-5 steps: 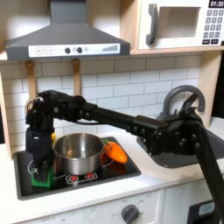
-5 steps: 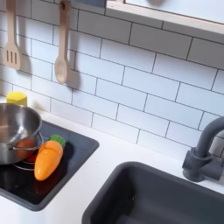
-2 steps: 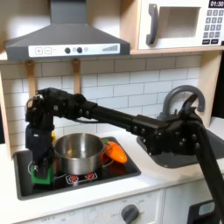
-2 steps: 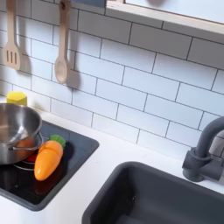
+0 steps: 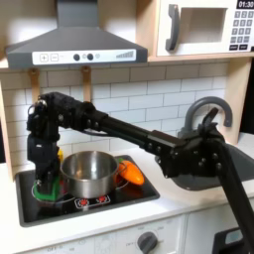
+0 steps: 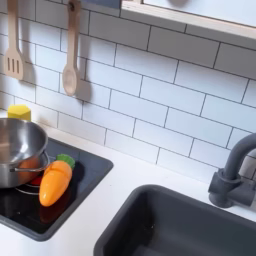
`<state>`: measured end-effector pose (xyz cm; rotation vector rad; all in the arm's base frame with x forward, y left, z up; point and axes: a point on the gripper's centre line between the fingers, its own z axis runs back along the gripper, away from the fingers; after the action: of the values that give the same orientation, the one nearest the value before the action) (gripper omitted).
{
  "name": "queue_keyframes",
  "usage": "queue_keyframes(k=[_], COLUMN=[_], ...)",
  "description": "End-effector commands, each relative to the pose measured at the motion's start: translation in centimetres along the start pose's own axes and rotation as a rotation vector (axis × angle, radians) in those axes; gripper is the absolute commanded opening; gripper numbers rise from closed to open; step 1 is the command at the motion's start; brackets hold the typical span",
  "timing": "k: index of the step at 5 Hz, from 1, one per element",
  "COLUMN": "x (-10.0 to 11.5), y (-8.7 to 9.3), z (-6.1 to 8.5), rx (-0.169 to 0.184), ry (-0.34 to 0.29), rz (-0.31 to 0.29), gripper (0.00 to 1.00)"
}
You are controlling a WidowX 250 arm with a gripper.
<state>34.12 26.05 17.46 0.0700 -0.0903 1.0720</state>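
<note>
White-tiled toy kitchen, black stovetop [image 5: 99, 203]. Gripper [image 5: 44, 182] at its left edge, closed on a flat green object [image 5: 44, 191]. Steel pot [image 5: 88, 171] just beside; orange carrot [image 6: 55, 182] beyond.

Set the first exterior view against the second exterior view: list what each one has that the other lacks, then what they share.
First exterior view alone: the arm with its gripper low at the stove's left edge over a green thing, whether it grips is unclear; the range hood; the microwave.

Second exterior view alone: a wooden spatula and wooden spoon hanging on the tiled wall.

Both exterior views: the metal pot, the toy carrot beside it, a yellow thing behind the pot, the black stovetop, the sink and faucet.
</note>
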Motion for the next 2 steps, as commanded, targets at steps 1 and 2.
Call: queue_keyframes(k=[1,2], x=[0.42,0.41], y=[-0.7,-0.89], z=[0.77,1.1], rx=[-0.03,-0.037], ry=[0.008,0.015], rz=[-0.007,-0.013], gripper=[0.0,0.0])
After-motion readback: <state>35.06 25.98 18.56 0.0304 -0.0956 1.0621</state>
